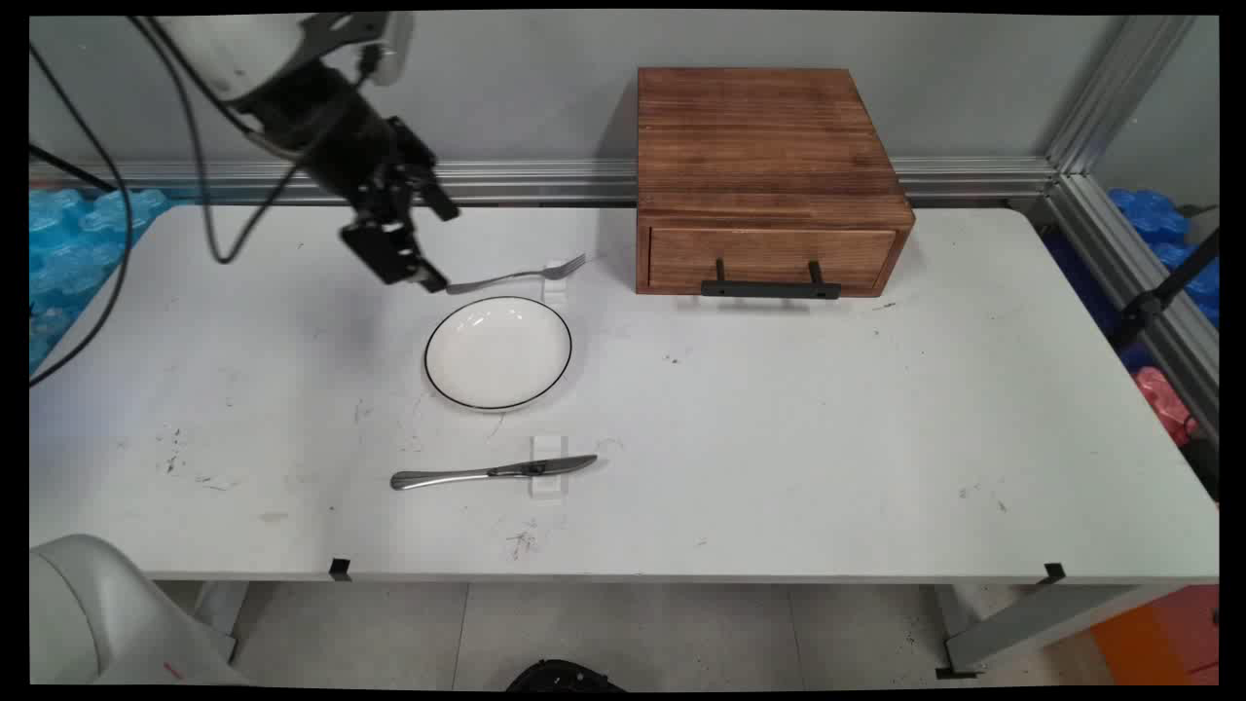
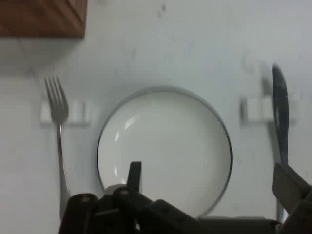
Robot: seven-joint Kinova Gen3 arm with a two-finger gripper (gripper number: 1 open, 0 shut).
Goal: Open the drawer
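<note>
The white arm reaches in from the upper left, angled downward. Its black gripper [image 1: 421, 276] hangs well above the table, fingers spread wide apart.

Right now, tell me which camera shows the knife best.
The main view. There the whole knife shows from handle to blade tip, lying across a small white rest nearer the camera than the plate. The hand view shows it only partly, at the right edge, blurred, its handle hidden behind the claw.
</note>
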